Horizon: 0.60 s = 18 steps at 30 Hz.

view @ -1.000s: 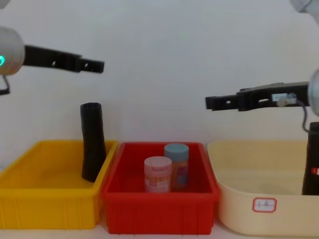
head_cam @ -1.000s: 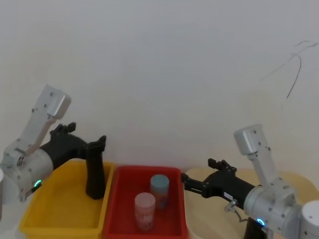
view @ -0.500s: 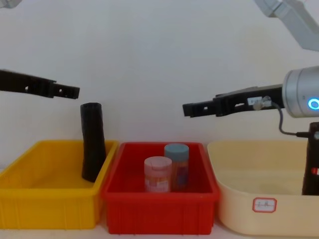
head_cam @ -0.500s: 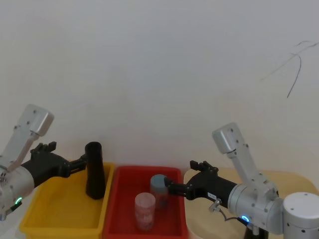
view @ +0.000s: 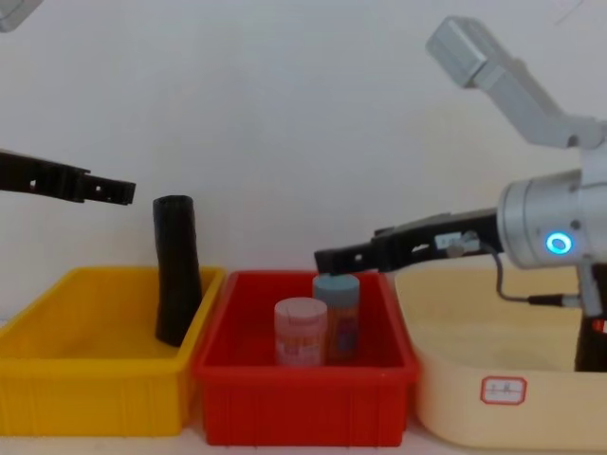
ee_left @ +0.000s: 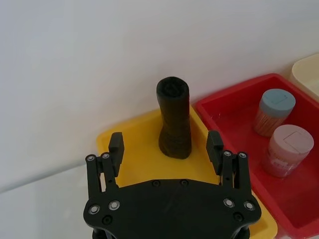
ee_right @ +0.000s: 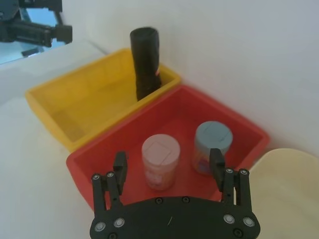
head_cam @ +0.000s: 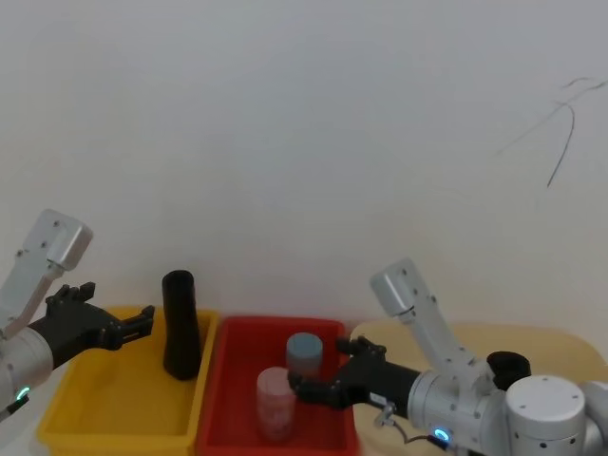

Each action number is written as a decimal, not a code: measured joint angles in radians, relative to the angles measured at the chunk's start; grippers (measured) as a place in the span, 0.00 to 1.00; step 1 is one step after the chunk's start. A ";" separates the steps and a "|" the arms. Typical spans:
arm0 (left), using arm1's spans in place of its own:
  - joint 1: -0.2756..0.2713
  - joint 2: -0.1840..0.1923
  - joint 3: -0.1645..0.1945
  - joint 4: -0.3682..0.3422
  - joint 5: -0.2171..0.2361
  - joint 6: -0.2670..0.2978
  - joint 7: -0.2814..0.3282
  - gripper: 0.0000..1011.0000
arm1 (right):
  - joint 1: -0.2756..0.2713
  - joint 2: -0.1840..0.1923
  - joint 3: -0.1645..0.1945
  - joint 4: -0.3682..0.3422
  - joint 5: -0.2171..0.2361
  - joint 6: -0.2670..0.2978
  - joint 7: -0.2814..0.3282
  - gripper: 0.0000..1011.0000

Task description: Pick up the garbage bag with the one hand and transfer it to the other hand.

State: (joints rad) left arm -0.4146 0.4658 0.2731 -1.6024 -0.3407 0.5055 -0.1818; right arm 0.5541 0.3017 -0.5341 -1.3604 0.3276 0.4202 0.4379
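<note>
The cream tub (view: 455,379) sat at the right of the desk (ee_right: 35,174), with a small red-edged label on its near wall. To its left the red bin (view: 303,408) and then the yellow bin (view: 85,398) stood side by side, their walls touching or nearly so. The right gripper (view: 327,258), on the arm with the blue light ring, reached leftward over the red bin. Its fingers (ee_right: 119,164) were spread apart and empty, hovering above the two jars there, with the tip just over the blue-lidded one in the chest view. The left gripper (view: 114,191) hung over the left part of the yellow bin and pointed right. Its fingers (ee_left: 116,143) were likewise apart and held nothing. The garbage bag (view: 592,313) stood upright in the cream tub at the far right, partly cut by the edge of the chest view, with a bit of its red band showing. Its black top also showed in the head view behind the right arm, and it was well apart from both grippers. A black roll (view: 176,270) stood at the far right corner of the yellow bin against the wall shared with the red bin, a little tilted, near the left gripper's tip but not touching it. In the red bin the pink-lidded jar (view: 301,332) stood upright just in front of and to the left of the blue-lidded jar (view: 337,308).
</note>
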 joint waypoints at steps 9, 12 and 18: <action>0.006 0.003 -0.003 -0.003 0.000 0.004 0.001 0.99 | 0.036 -0.029 -0.044 0.100 -0.004 -0.027 0.038 0.99; 0.007 0.004 -0.004 -0.003 0.000 0.005 0.001 0.99 | 0.048 -0.036 -0.053 0.123 -0.009 -0.033 0.048 0.99; 0.008 0.005 -0.004 -0.004 0.000 0.006 0.001 0.99 | 0.081 -0.054 -0.074 0.182 -0.023 -0.043 0.070 0.99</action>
State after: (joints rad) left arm -0.4062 0.4710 0.2687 -1.6061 -0.3407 0.5113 -0.1805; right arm 0.6350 0.2476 -0.6083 -1.1781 0.3041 0.3769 0.5079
